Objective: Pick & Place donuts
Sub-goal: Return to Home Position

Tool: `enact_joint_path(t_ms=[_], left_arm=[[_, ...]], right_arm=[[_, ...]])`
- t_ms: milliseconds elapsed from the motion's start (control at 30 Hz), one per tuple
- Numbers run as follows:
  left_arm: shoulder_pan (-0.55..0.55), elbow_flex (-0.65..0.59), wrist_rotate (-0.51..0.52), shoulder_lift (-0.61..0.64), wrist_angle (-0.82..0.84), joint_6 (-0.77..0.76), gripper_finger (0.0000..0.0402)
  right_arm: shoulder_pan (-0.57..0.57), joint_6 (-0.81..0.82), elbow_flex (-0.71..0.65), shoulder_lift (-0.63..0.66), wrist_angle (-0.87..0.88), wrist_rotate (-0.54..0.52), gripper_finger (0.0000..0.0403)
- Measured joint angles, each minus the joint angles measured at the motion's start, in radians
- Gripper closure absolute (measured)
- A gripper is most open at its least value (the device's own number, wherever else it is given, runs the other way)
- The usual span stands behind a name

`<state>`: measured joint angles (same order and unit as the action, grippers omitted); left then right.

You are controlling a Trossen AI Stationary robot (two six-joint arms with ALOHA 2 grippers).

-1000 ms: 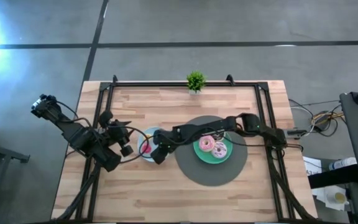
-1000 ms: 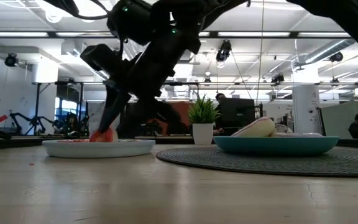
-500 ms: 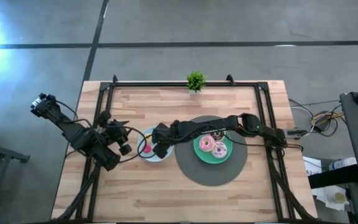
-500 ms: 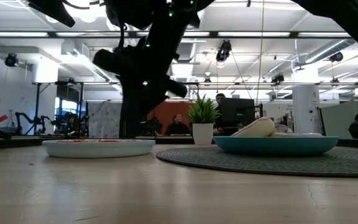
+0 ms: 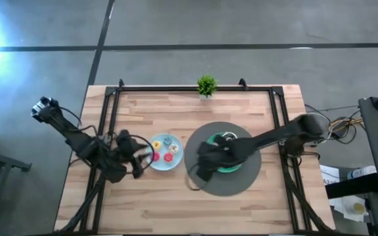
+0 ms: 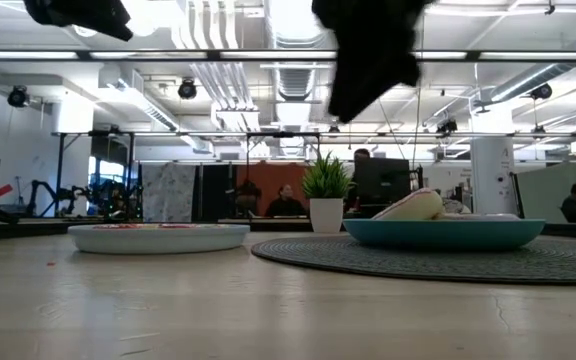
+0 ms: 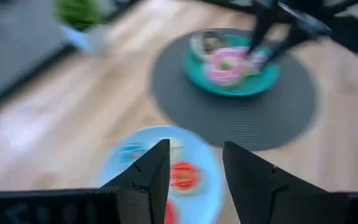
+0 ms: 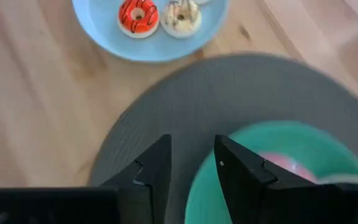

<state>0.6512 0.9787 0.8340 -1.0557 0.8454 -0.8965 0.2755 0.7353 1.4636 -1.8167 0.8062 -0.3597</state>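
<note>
as right hand hovers, ribbed mat, ring donuts

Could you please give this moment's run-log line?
right hand: open, over round grey mat; left hand: open, beside round light-blue plate; small orange donut: on it

A light wooden plank table with plates, a mat and a plant, in an open workshop room.

A round dark-grey woven mat lies right of the table's middle and carries a teal-green round plate. A light-blue round plate rests on bare wood just beside the mat. A small green plant in a white pot stands mid-way along the far edge, by the black metal frame that borders the top. Grey concrete floor with dark lines surrounds the table, and loose cables trail off to the right. Beyond the table, under long ceiling lights, a person sits at the far right.
</note>
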Motion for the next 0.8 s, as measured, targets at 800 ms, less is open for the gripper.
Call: enact_joint_path(t_ms=[800], left_arm=[[-0.212, -0.248, -0.514, 0.038, -0.947, 0.209, 0.0278]], right_arm=[[0.204, -0.187, -0.820, 0.846, -1.206, 0.044, 0.0327]])
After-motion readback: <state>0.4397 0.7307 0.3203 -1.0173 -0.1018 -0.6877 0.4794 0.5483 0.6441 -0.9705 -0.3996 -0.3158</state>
